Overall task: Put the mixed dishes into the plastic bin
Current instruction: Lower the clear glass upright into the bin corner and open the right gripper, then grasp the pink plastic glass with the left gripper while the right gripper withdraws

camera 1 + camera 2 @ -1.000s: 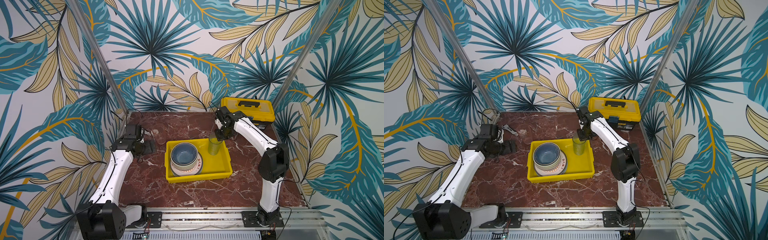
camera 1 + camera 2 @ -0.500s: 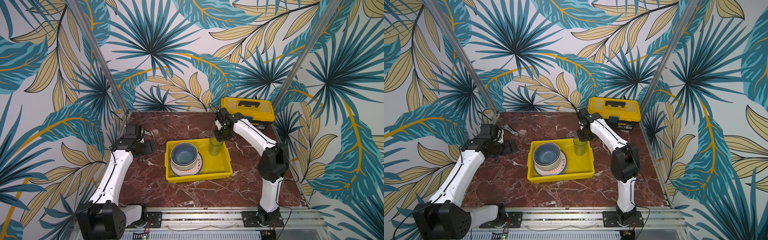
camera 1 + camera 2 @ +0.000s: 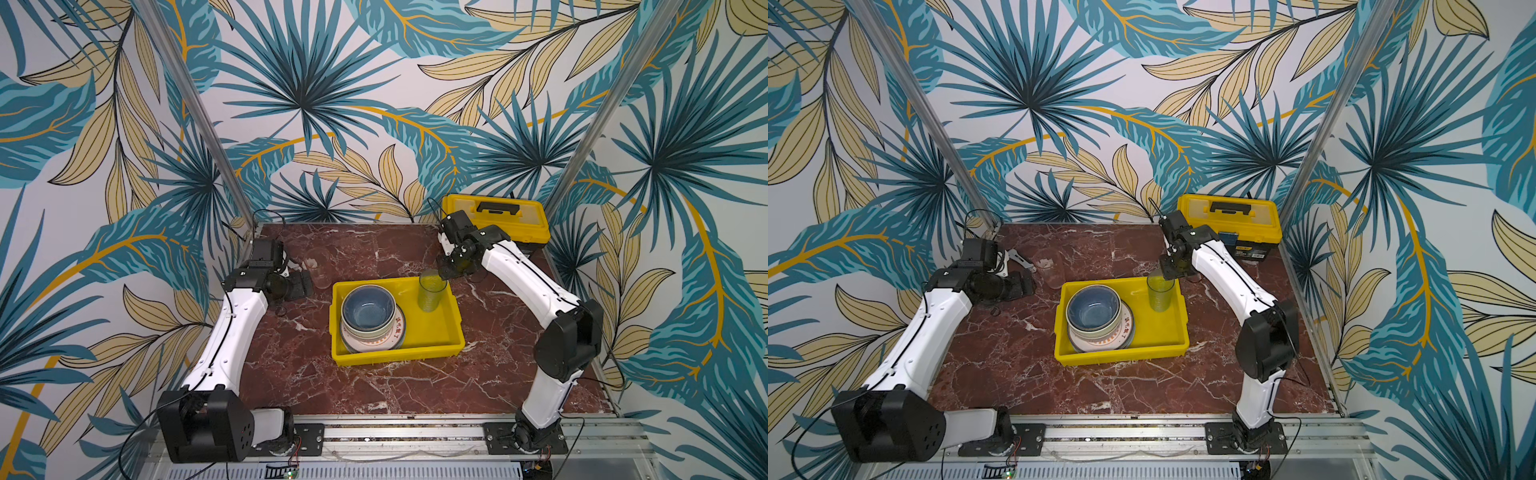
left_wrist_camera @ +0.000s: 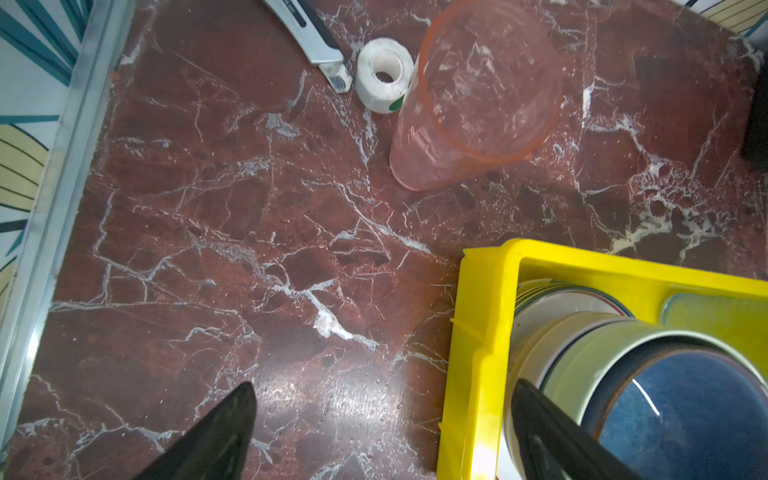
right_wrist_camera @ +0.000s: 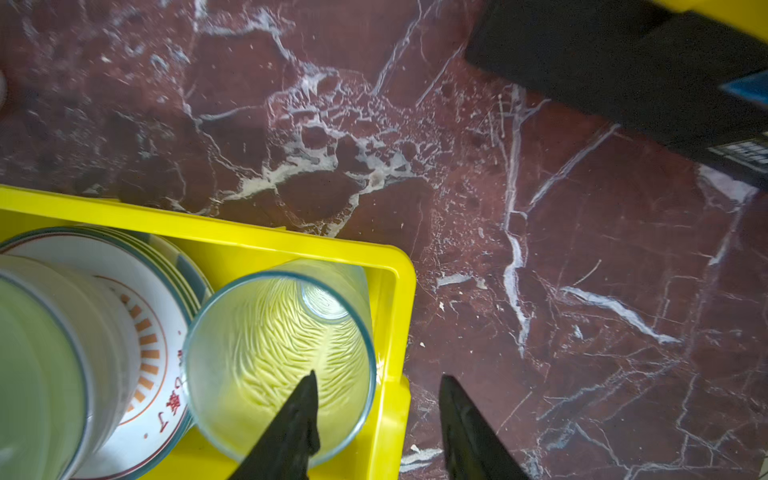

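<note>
Green tumbler is stood in a corner of the yellow bin, the spread right jaws just above its rim, clear of it. Left jaws are spread, empty.

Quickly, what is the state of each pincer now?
Left pincer: open, holding nothing.
Right pincer: open, just above the rim of the translucent tumbler, not gripping.
</note>
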